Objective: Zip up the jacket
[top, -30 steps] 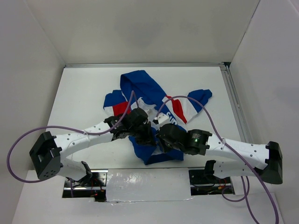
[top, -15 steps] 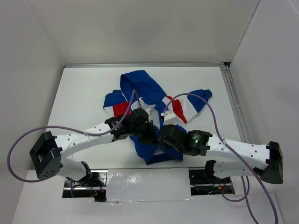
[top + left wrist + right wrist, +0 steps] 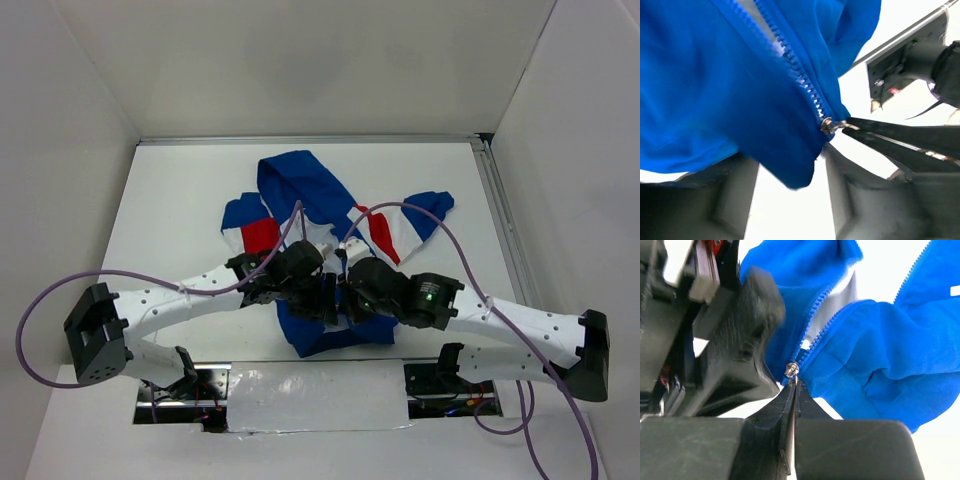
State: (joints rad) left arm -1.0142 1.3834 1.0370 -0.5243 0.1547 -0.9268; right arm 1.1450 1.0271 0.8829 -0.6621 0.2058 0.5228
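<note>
The blue jacket [image 3: 300, 190] with red and white panels lies crumpled mid-table, its lower hem under both grippers. In the right wrist view my right gripper [image 3: 794, 383] is shut on the small metal pull of the zipper slider [image 3: 791, 370], at the bottom of the two blue zipper rows. The left wrist view shows the same slider [image 3: 826, 125] with the right gripper's fingers [image 3: 900, 137] pinching its tab. My left gripper [image 3: 789, 167] stands open, and the jacket's blue hem corner [image 3: 795, 170] hangs loosely between its fingers. From above, the left gripper [image 3: 322, 298] and the right gripper [image 3: 340, 292] nearly touch.
White walls enclose the table [image 3: 170, 200] on three sides, with a metal rail [image 3: 500, 220] along its right edge. Purple cables [image 3: 420, 215] loop over the jacket and the arms. The two arm bases stand at the near edge.
My left gripper has opened and let go of the blue hem. The left wrist has shifted slightly over the jacket's lower edge; the right gripper stays shut on the pull.
</note>
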